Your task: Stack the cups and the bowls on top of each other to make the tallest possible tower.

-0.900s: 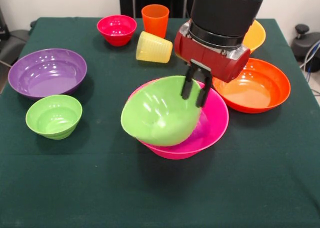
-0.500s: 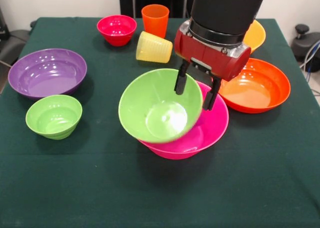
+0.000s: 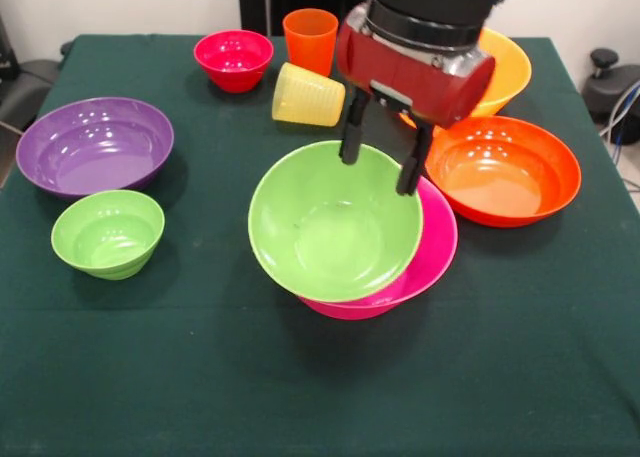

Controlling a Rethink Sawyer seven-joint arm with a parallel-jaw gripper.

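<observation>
A medium green bowl [image 3: 335, 222] rests slightly tilted inside the large pink bowl [image 3: 432, 245], covering most of it. My gripper [image 3: 383, 153] hangs open just above the green bowl's far rim, and its black fingers [image 3: 352, 135] hold nothing. An orange cup [image 3: 310, 39] stands upright at the back. A yellow cup [image 3: 308, 95] lies on its side in front of it. A small red bowl [image 3: 233, 59] sits left of the cups.
A purple bowl [image 3: 95, 145] and a small green bowl [image 3: 107, 234] sit at the left. An orange-red bowl [image 3: 505, 169] sits right of the pink bowl. A yellow-orange bowl [image 3: 508, 72] shows partly behind the arm.
The gripper opened and let go of the green bowl, which tipped from its steep tilt and settled into the pink bowl. The gripper then rose and drew back.
</observation>
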